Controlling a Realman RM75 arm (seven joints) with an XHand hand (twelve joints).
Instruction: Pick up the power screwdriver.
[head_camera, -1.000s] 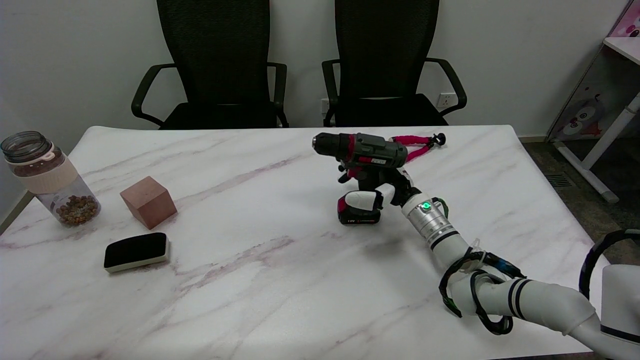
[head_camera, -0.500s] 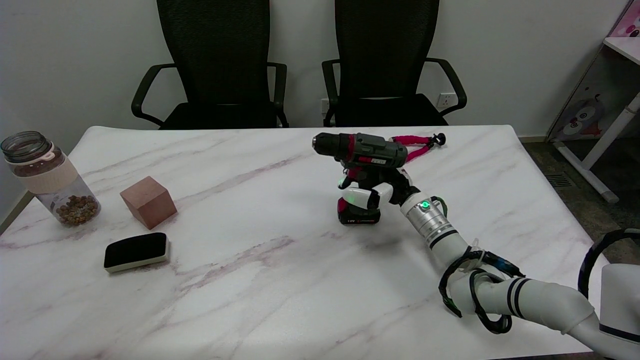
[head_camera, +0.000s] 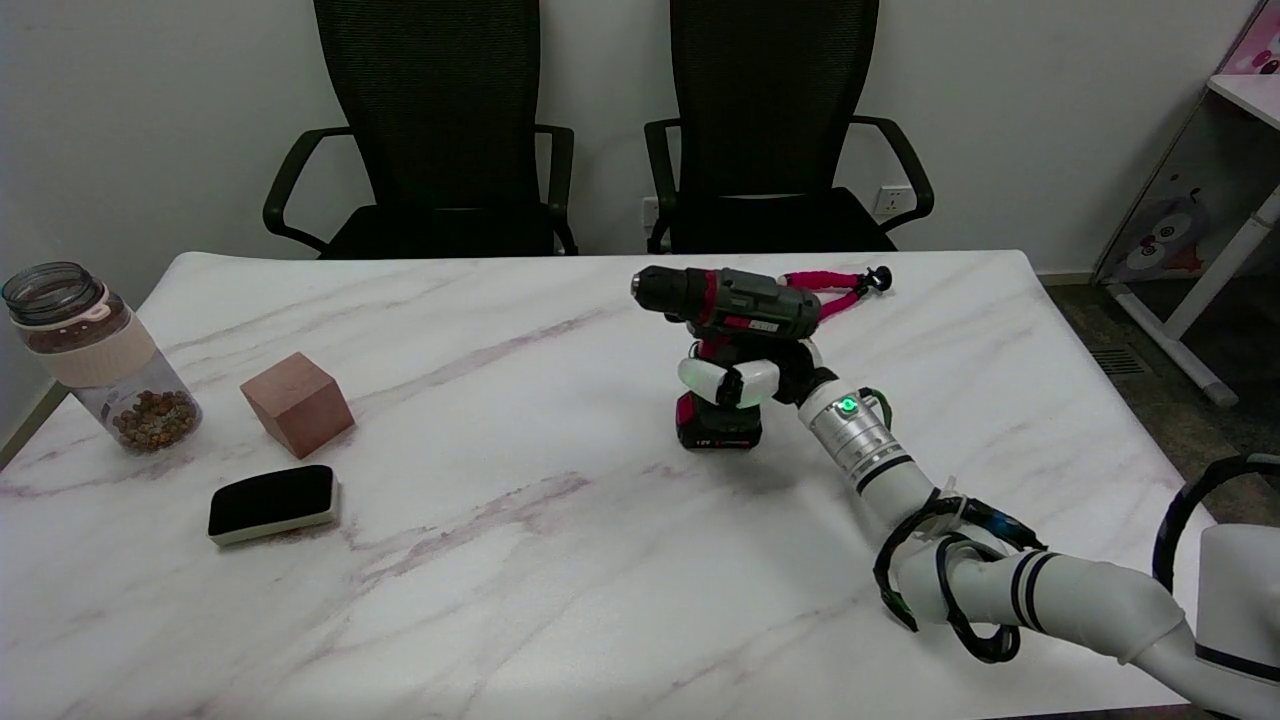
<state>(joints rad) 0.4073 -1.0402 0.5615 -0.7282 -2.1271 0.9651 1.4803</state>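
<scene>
The power screwdriver (head_camera: 735, 300) is dark grey with red trim and stands on its battery base on the marble table (head_camera: 520, 560), right of centre, chuck pointing left. My right hand (head_camera: 745, 380) comes in from the lower right and grips the handle just under the body, white fingers wrapped across its front. The handle is mostly hidden by the hand. The battery base still touches the tabletop.
A pink flexible tripod (head_camera: 845, 285) lies right behind the screwdriver. At the left are a brown cube (head_camera: 296, 403), a black eraser (head_camera: 271, 503) and a jar of nuts (head_camera: 98, 357). Two black chairs (head_camera: 770, 130) stand beyond the far edge.
My hand has slid up the handle and its fingers have closed around it. The screwdriver's body has tipped slightly to the right; its base stays in place.
</scene>
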